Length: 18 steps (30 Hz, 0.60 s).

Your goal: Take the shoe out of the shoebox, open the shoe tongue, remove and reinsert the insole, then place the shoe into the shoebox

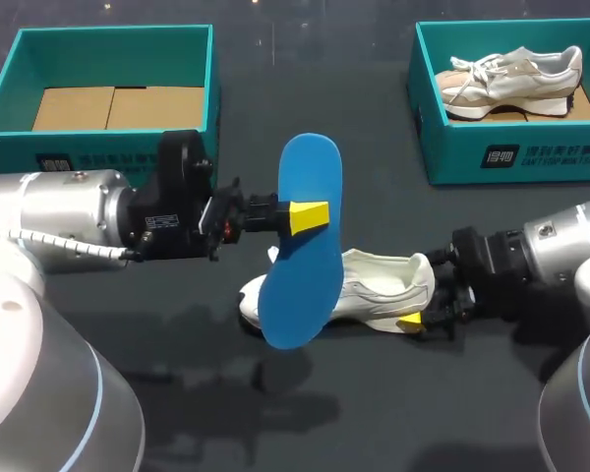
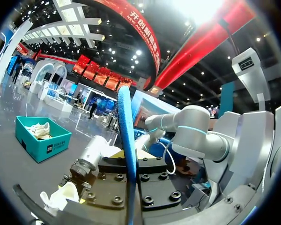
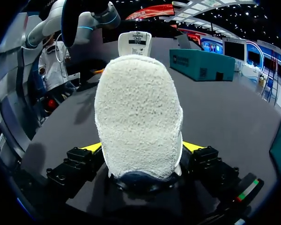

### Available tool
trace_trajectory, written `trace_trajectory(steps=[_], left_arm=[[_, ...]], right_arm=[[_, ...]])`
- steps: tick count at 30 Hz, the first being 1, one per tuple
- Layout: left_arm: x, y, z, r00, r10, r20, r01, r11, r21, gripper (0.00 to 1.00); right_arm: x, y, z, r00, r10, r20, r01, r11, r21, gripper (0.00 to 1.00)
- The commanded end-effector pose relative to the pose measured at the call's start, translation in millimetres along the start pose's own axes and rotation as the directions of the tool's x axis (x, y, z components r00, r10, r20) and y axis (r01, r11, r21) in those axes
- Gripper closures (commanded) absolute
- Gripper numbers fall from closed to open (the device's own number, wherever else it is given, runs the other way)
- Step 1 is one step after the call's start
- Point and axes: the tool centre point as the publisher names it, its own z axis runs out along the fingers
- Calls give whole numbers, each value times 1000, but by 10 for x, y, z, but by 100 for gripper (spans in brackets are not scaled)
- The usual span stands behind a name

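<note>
Left pincer (image 1: 310, 216) pinches the removed insole (image 1: 297, 270); right pincer (image 1: 421, 305) clamps the shoe (image 1: 374, 285) heel; reinsertion likely needs toe-first aiming.

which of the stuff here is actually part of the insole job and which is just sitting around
In the job:
- blue insole, clamped in the left gripper
- white shoe, heel held by the right gripper
- empty teal shoebox, probably where the shoe goes back

Lying about:
- second teal shoebox
- beige shoe inside it
</note>
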Motion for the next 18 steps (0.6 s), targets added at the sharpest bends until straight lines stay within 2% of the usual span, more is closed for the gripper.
trace_trajectory(steps=[1, 6, 10, 18], left_arm=[[12, 17, 7, 1000, 0, 3, 0, 1000, 2, 100], [12, 17, 7, 1000, 0, 3, 0, 1000, 2, 100], [12, 17, 7, 1000, 0, 3, 0, 1000, 2, 100], [12, 17, 7, 1000, 0, 3, 0, 1000, 2, 100]], right_arm=[[40, 81, -179, 1000, 27, -1, -27, 984, 177, 0], [52, 153, -299, 999, 39, 11, -41, 952, 302, 0], [52, 225, -397, 998, 66, 13, -65, 895, 441, 0], [78, 418, -514, 997, 69, 46, -82, 796, 600, 0]])
